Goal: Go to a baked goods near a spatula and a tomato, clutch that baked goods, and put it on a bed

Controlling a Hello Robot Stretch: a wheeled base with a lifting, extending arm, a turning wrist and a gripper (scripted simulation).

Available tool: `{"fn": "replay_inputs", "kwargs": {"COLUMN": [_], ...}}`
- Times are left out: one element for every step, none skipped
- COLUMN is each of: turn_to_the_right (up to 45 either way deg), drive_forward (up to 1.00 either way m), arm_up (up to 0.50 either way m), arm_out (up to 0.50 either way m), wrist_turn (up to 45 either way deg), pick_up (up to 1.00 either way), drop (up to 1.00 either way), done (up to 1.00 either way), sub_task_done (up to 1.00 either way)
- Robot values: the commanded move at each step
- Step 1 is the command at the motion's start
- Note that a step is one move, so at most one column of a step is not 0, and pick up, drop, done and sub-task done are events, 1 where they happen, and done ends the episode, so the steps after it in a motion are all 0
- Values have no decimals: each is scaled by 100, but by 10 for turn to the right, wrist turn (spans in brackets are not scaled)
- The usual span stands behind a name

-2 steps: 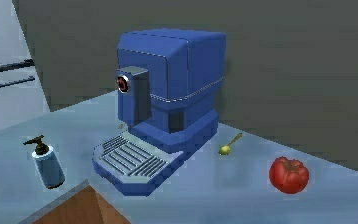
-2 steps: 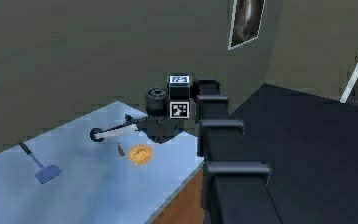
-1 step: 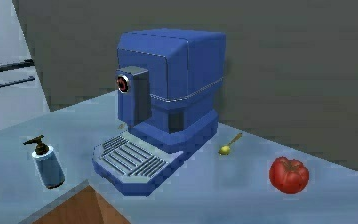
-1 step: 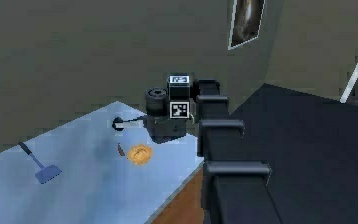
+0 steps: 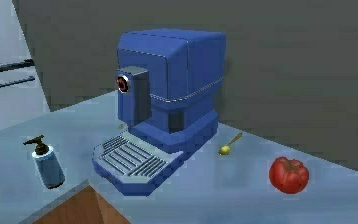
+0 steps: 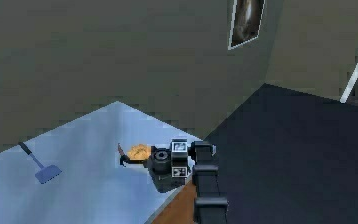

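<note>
step: reach for pick | baked good [image 6: 137, 151] lies on counter [image 6: 87, 135] at gripper [image 6: 147, 160]; spatula [image 6: 44, 172] near, tomato [image 5: 288, 175] on counter, so likely the right target | hold: cannot tell whether gripper holds anything

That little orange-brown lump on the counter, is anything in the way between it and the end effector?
Nothing visible is. The lump lies on the counter right at the end effector, and the spatula lies apart, toward the arm side view's left.
</note>
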Motion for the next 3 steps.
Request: {"fn": "replay_inputs", "kwargs": {"turn_to_the_right": [0,0,0], "drive_forward": [0,0,0], "arm_up": [0,10,4], "arm_out": [0,0,0], "wrist_turn": [0,0,0], "pick_up": [100,0,0], "drop": [0,0,0], "done": [0,0,0], "sub_task_done": [0,0,0]}}
